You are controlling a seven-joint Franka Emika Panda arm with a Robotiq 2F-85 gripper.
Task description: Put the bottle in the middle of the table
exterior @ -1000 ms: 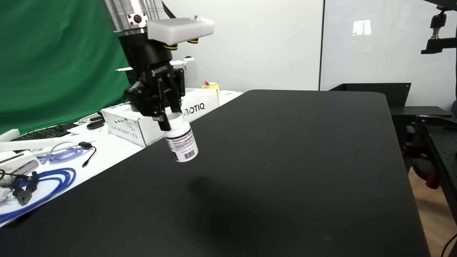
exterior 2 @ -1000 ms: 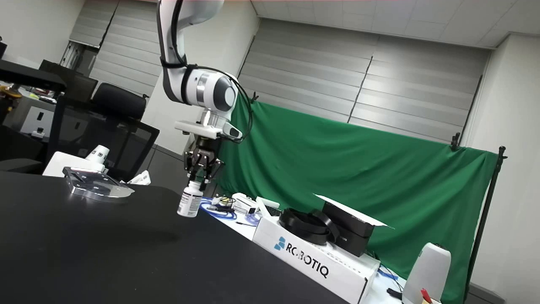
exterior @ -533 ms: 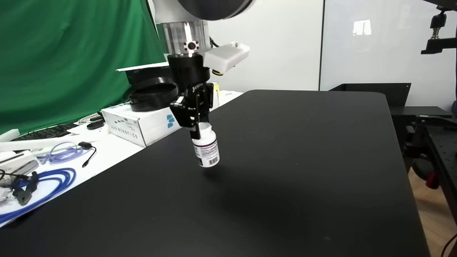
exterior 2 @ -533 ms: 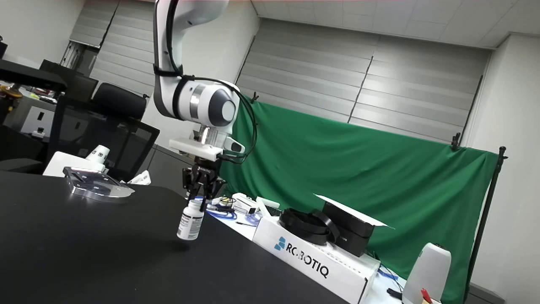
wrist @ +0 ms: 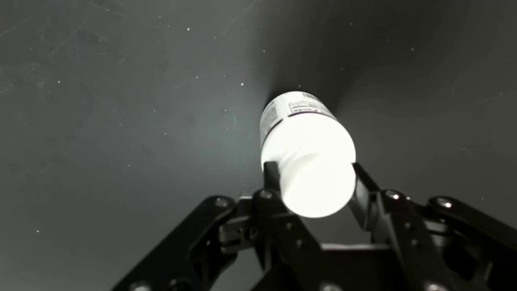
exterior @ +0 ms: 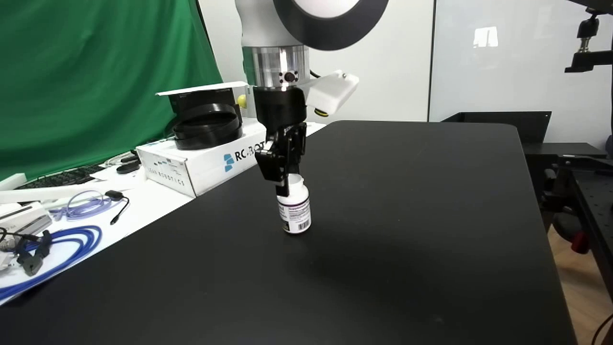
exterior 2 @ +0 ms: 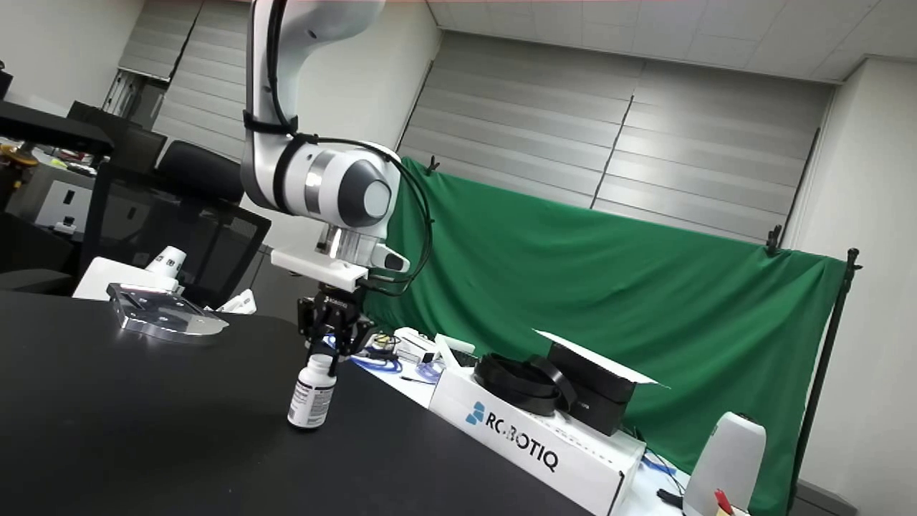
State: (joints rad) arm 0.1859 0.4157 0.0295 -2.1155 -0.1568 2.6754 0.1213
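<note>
The bottle is small and white, with a white top and a label with dark print. It shows in both exterior views (exterior: 294, 211) (exterior 2: 311, 403) and in the wrist view (wrist: 307, 135). My gripper (wrist: 313, 166) is shut on the bottle's neck, one finger on each side; it also shows in both exterior views (exterior: 289, 184) (exterior 2: 327, 360). The bottle is almost upright, its base at or just above the black table (exterior: 407, 201) (exterior 2: 143, 430). I cannot tell whether the base touches. The fingers hide part of the neck.
A white Robotiq box (exterior: 210, 165) (exterior 2: 501, 437) with black items on it stands on the white surface beside the table. Blue cables (exterior: 79, 247) lie there too. A transparent plate (exterior 2: 168, 313) sits near a table edge in an exterior view.
My gripper has carried the bottle lower and further over the table, rightward in an exterior view. The bottle has turned from tilted to nearly upright. The grip has stayed shut.
</note>
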